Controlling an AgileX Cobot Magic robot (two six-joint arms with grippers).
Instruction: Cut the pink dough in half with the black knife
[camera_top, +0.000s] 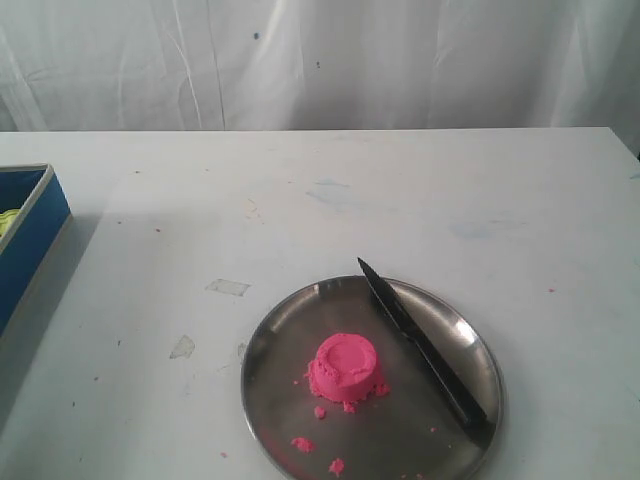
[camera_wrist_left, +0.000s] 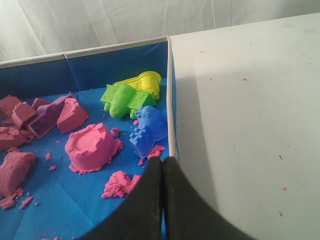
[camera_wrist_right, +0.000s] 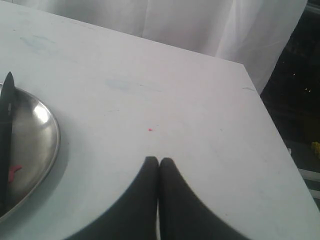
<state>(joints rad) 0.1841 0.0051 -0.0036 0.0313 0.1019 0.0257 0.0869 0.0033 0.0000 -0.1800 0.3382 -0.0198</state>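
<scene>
The pink dough, a whole cup-moulded mound, stands on the steel plate near the table's front. The black knife lies across the plate's right side, tip pointing away, handle at the front rim; its blade also shows in the right wrist view on the plate. Neither arm shows in the exterior view. My right gripper is shut and empty over bare table to the right of the plate. My left gripper is shut and empty above the blue box's edge.
The blue box sits at the table's left edge. It holds more pink sand, including a moulded mound, plus green, yellow, blue and purple moulds. Pink crumbs lie on the plate. The table's right edge is close.
</scene>
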